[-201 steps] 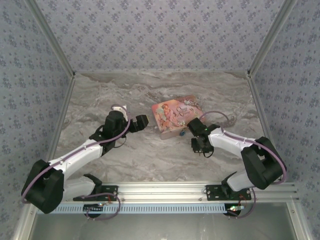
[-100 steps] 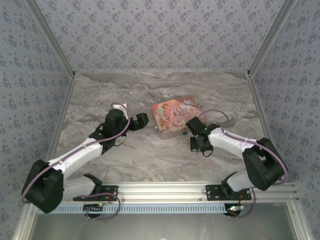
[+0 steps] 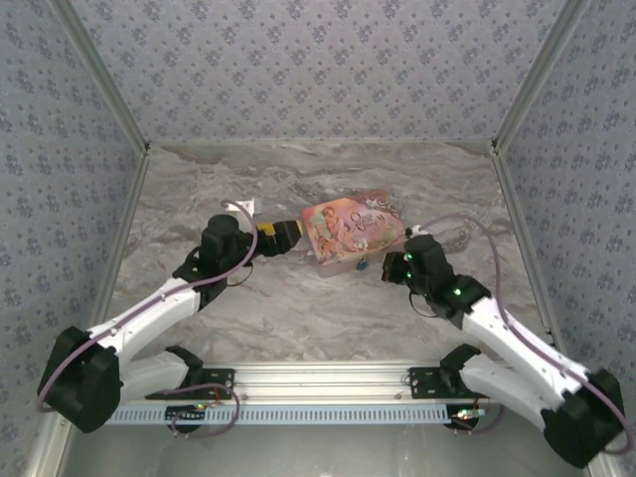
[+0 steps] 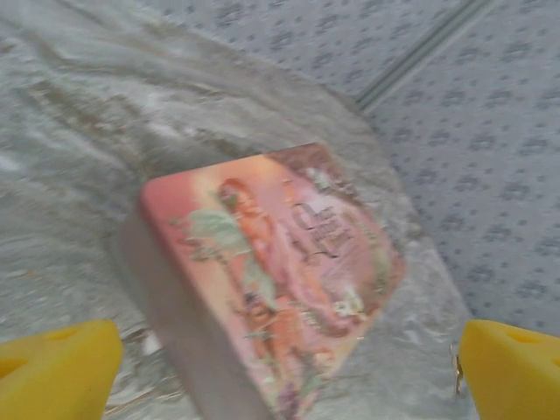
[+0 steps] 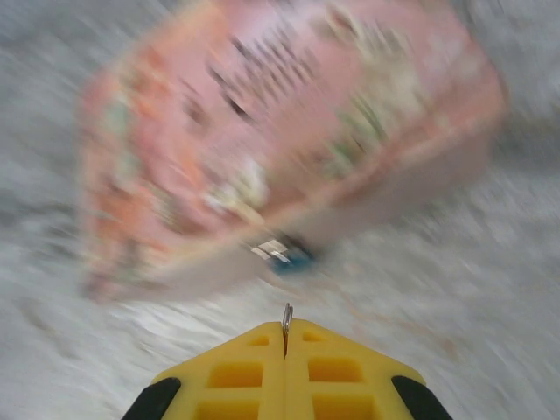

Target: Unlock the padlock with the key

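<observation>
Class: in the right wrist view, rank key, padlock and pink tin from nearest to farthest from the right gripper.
1. key, pinched in the fingertips of the right gripper.
2. padlock, just ahead, at the tin's near side.
3. pink tin, behind the padlock.

Soft, even light, barely a shadow. Right wrist view: motion blur smears the pink tin, right tool sharp. Left wrist view slightly soft.
</observation>
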Robot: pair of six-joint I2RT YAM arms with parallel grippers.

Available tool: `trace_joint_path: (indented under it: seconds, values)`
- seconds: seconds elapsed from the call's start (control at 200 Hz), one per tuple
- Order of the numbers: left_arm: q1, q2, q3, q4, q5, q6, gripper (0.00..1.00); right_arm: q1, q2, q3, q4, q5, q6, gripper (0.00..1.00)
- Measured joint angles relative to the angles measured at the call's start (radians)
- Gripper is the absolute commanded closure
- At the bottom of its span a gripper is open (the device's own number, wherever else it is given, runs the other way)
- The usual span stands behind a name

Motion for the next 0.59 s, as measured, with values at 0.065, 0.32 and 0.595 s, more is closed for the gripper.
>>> trace_joint_path:
  seconds: [0.065,0.32,0.595]
  values:
    - [-0.013,0.000,0.016,0.022,0.025,-0.015,0.03,0.000,-0.080,-0.036,0.105,0.000,0.009,1.00]
    - [-0.093,0.030,0.098,0.153,0.069,-0.127,0.06,0.000,-0.163,-0.109,0.438,0.000,0.063,1.00]
    - [-0.209,0.138,0.150,0.283,0.080,-0.241,0.16,0.014,-0.150,-0.152,0.682,0.029,0.173,1.00]
